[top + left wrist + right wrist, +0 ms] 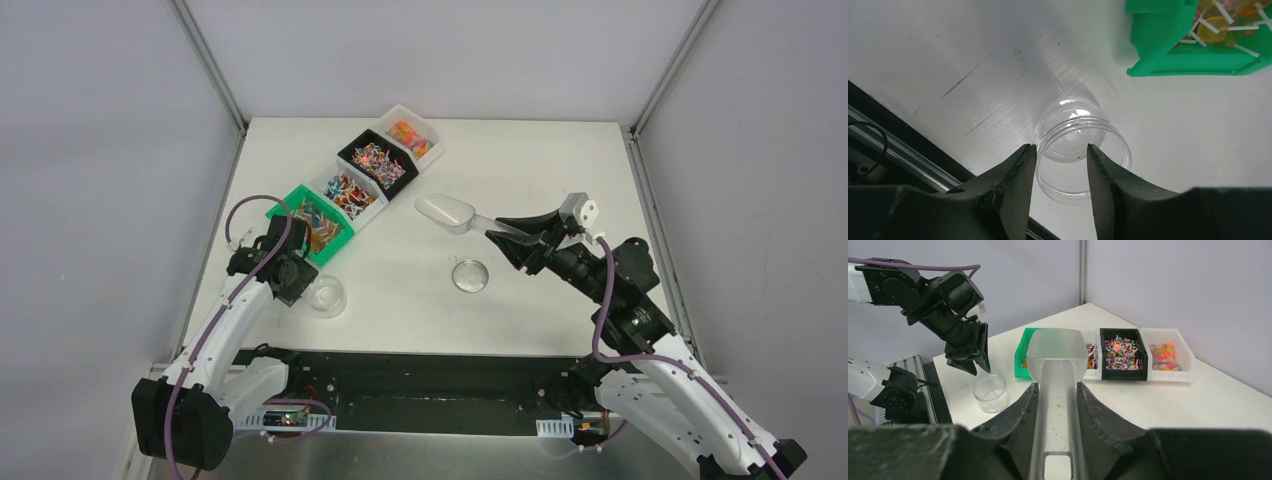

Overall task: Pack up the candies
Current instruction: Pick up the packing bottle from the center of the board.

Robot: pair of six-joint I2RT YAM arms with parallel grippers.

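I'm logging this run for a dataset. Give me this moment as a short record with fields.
left end effector: open, just above the jar
right end effector: shut on the scoop handle
scoop: looks empty, bowl toward the bins
jar: upright, uncapped, empty, near the green bin
lid: on the table, apart from the jar
bins: four in a row, green, white, black, white
candies: in the bins, none in the jar

You've got 4 bins [360,185] in a row, back left, w/ candies [378,163] in them; jar [327,296] in front of them, lid [470,276] to its right, scoop [446,212] behind the lid.
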